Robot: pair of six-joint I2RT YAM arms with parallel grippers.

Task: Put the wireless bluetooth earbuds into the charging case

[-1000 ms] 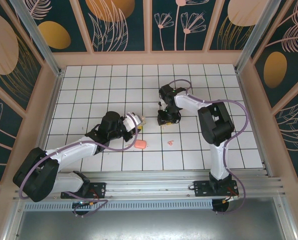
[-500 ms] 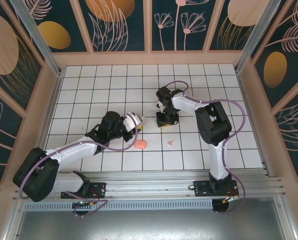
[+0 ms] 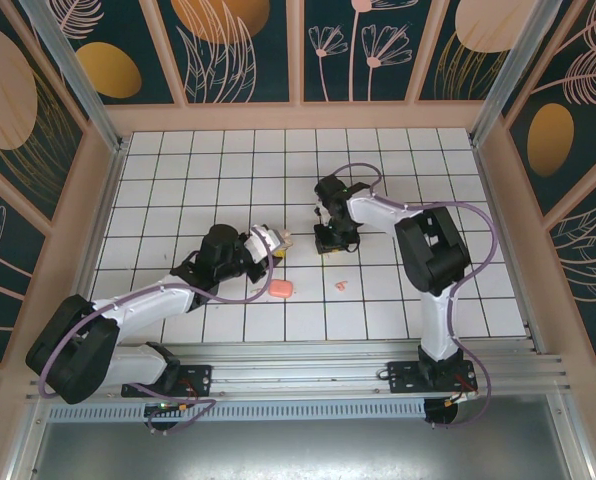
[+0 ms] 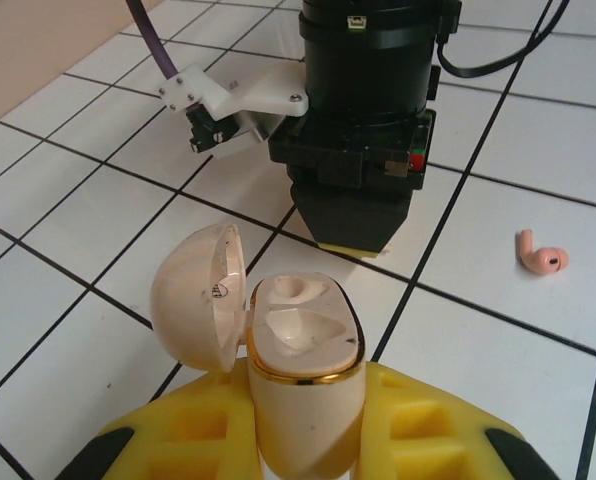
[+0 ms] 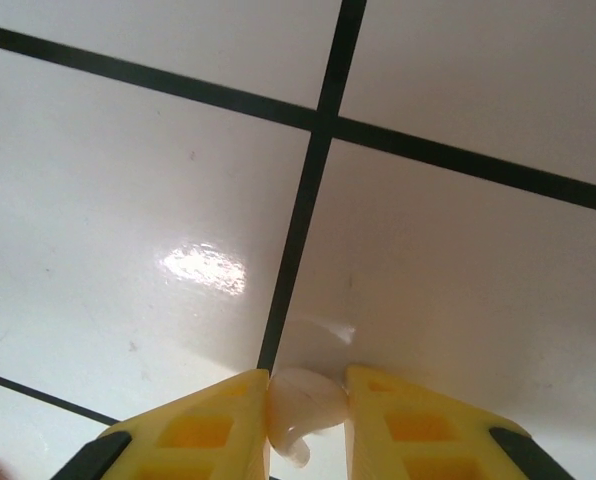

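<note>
The left gripper (image 4: 303,425) squeezes the charging case (image 4: 303,340) tight. Its lid stands open to one side (both little beds inside look empty). The right gripper (image 5: 306,395) points down at the white table (image 5: 458,250) and pinches a cream earbud (image 5: 298,408) between its yellow tips, right by a black line. A pink earbud (image 4: 543,257) lies on a tile nearby, apart from the case.

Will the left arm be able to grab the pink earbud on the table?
Probably not: the left gripper is shut on the charging case, though the earbud lies uncovered nearby.
</note>
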